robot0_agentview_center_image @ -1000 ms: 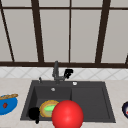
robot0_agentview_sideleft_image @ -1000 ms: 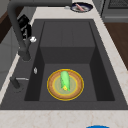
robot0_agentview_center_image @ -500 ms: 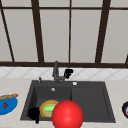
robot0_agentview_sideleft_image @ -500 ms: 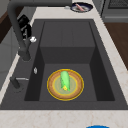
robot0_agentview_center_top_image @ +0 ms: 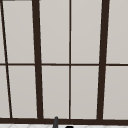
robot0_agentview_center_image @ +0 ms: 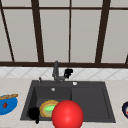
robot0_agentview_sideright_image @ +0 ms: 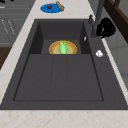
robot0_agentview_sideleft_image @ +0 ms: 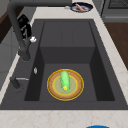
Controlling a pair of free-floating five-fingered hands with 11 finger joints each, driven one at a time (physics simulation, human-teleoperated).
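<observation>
The right hand (robot0_agentview_center_image: 68,73) hangs just right of the tap (robot0_agentview_center_image: 55,71); its finger spread cannot be told. The left hand (robot0_agentview_center_image: 34,113), likewise unclear, sits left of the plate (robot0_agentview_center_image: 44,108)

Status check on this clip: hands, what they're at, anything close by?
Right hand beside the faucet, fingers unclear. Left hand at sink's front-left rim, by the plate holding a green vegetable. Red ball nearby.

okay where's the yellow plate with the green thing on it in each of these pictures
Front view: the yellow plate sits low and left of centre in the sink basin, partly behind a red ball.
Left side view: plate at lower centre.
Right side view: plate at upper centre.
Shared landmark: the faucet, at the basin's back edge.
</observation>
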